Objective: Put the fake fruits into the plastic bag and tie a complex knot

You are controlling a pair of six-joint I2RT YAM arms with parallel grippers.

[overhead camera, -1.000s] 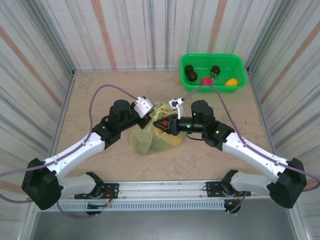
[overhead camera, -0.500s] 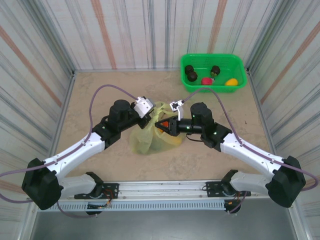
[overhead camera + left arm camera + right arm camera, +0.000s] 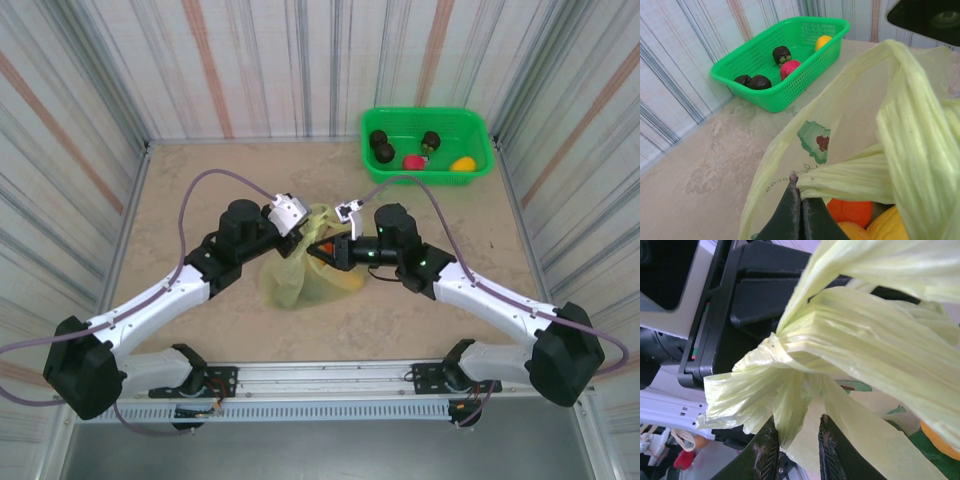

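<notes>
green basket (image 3: 430, 176): far-right corner of tabletop (image 3: 200, 180) | tabletop: beige, mottled | walls (image 3: 100, 80): striped

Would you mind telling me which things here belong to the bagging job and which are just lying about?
Part of the job:
- plastic bag
- fake fruits in the bag
- fake fruits in the basket
- left hand, pinching a bag handle
- right hand, at the bunched handle

Just lying about:
- green basket
- purple cables
- striped walls
</notes>
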